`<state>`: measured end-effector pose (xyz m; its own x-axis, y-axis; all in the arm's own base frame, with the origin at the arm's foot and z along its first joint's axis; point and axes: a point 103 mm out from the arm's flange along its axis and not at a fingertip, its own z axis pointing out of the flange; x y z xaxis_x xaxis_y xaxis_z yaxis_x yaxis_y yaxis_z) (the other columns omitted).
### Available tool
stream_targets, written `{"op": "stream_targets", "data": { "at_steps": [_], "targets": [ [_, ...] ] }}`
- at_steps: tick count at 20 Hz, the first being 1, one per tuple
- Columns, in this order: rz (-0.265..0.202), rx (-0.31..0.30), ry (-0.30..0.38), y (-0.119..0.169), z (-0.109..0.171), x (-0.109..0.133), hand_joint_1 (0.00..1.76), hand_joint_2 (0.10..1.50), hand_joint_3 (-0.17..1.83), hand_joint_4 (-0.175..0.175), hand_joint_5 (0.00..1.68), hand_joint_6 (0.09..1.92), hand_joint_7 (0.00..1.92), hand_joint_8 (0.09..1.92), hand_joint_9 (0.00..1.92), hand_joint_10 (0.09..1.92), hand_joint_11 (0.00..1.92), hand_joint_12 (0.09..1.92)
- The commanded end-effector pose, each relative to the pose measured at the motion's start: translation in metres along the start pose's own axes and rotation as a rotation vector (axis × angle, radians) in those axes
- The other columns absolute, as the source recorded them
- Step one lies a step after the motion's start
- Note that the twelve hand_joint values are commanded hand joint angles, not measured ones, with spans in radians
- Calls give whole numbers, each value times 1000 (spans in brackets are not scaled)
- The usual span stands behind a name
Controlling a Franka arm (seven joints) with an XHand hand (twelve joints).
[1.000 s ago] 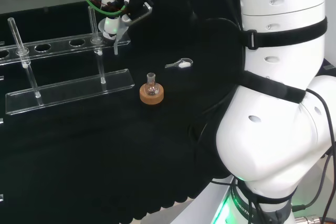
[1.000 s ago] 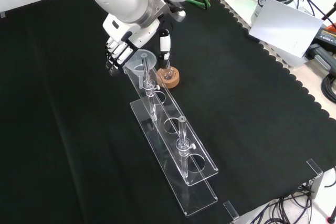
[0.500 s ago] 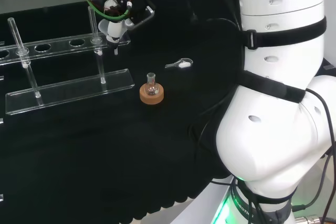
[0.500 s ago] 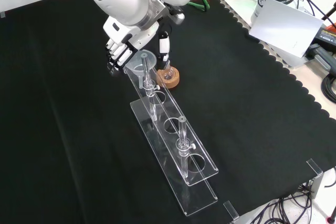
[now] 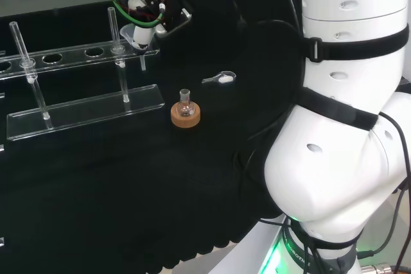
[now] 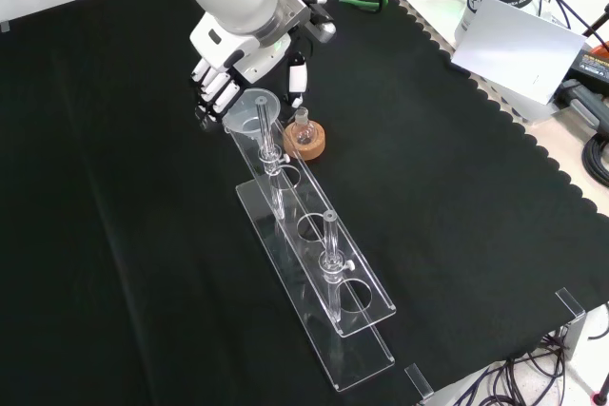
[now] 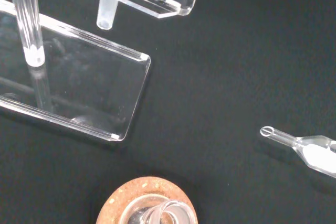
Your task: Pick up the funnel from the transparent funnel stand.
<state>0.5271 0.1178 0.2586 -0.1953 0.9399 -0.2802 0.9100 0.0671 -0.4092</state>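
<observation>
funnel (image 5: 137,35) upright, stem down

fingers (image 6: 214,92) around funnel (image 6: 247,111)

The head camera is looking from behind and above the arm's base, over the white links, across the worktop (image 5: 128,184). The front camera is facing down from the opposite side, and both are sharing the clear stand (image 5: 83,112) (image 6: 314,263) and the cork ring (image 5: 185,115) (image 6: 305,140). The wrist camera is peering close at that ring (image 7: 149,203) and the stand's end (image 7: 84,87).
</observation>
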Motion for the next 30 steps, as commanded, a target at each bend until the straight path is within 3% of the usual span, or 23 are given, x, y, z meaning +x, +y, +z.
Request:
{"op": "stream_targets", "data": {
  "at_steps": [1, 3, 7, 13, 16, 21, 24, 26, 30],
  "targets": [
    [-2, -34, -24, -1, -3, 0, 773, 716, 545, -8, 374, 87, 274, 654, 627, 617, 318, 1440],
    [-8, -2, -6, -1, -4, 0, 774, 708, 552, -11, 365, 87, 257, 638, 600, 593, 311, 1438],
    [-31, 57, 34, 2, -1, -3, 747, 645, 557, -20, 212, 87, 61, 660, 358, 701, 240, 1472],
    [-62, 97, 79, 8, 5, -3, 666, 613, 485, -16, 34, 87, 0, 355, 112, 818, 174, 1496],
    [-64, 94, 83, 8, 5, -3, 659, 619, 464, -22, 71, 87, 10, 455, 211, 794, 168, 1503],
    [-48, -25, 54, 5, 1, -4, 693, 654, 476, -38, 494, 118, 481, 763, 709, 636, 262, 1443],
    [-11, -140, -15, -1, -5, -3, 763, 686, 494, -32, 691, 532, 708, 858, 909, 608, 362, 1380],
    [1, -184, -40, -6, -12, -4, 795, 697, 516, -30, 743, 723, 762, 892, 968, 618, 416, 1350],
    [3, -173, -70, -17, -35, -11, 818, 704, 544, -30, 764, 820, 783, 908, 998, 630, 466, 1326]
  ]
}}
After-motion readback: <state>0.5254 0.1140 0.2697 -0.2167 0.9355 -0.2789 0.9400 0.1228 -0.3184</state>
